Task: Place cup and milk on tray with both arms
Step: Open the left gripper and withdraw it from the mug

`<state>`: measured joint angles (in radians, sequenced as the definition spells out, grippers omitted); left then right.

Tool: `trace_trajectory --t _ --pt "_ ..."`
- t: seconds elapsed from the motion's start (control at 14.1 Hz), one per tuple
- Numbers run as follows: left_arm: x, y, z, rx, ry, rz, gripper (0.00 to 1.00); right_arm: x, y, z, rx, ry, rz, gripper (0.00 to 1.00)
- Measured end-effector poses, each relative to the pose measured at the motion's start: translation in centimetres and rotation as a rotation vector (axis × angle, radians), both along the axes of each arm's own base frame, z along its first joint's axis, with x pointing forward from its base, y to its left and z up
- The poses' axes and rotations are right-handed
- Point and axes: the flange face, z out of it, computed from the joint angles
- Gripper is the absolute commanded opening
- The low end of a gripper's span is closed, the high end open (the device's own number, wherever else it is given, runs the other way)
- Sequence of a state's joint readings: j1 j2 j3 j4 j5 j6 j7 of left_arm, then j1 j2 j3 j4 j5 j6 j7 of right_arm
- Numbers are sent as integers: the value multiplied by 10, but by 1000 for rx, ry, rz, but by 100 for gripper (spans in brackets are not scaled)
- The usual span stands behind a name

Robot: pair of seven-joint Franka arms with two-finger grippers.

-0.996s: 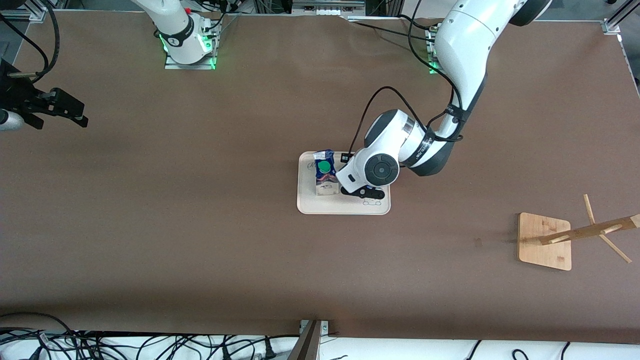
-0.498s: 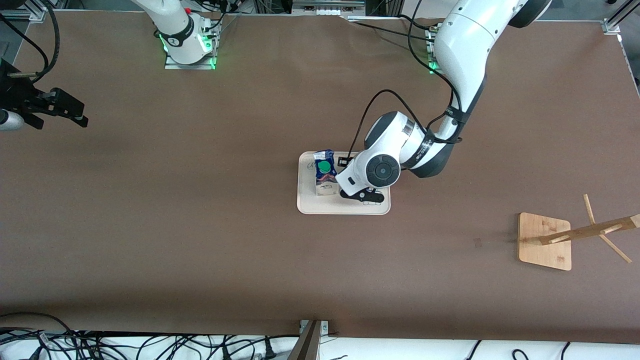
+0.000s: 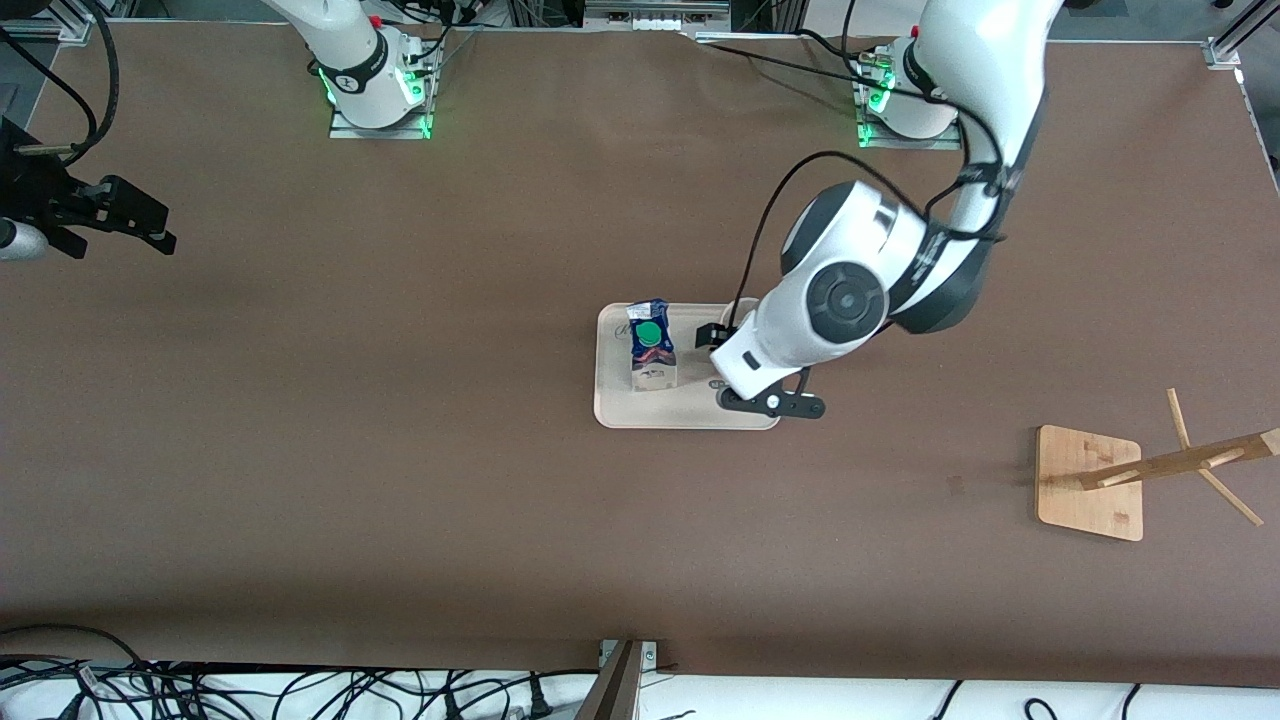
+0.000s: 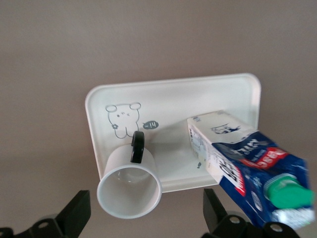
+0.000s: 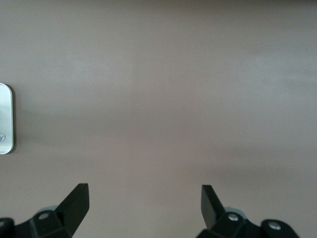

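The cream tray lies mid-table. The milk, a dark blue carton with a green cap, stands upright on it toward the right arm's end. In the left wrist view the milk and the white cup with its black handle both stand on the tray, the cup by the bunny drawing. My left gripper hangs open and empty over the tray's end, above the cup. In the front view the arm hides the cup. My right gripper waits open and empty at the right arm's end of the table.
A wooden rack with a square base and slanted pegs stands toward the left arm's end, nearer the front camera than the tray. Cables lie past the table's near edge. The tray's rim shows in the right wrist view.
My left gripper has risen from low over the tray and shifted toward the left arm's end of the table. The milk and the tray have not moved. The right arm is still.
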<state>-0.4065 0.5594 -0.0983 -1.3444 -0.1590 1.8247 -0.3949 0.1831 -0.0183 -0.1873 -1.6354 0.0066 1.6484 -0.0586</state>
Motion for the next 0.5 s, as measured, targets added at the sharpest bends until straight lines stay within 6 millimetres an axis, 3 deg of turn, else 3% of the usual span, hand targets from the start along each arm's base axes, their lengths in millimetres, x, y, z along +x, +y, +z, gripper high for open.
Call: trace_trajectory --t 0.21,0.5 --pt "5 49 72 -4 -55 59 100 0 1 0 0 0 2 100" --pt "18 164 125 26 -84 104 100 0 0 0 0 1 1 100"
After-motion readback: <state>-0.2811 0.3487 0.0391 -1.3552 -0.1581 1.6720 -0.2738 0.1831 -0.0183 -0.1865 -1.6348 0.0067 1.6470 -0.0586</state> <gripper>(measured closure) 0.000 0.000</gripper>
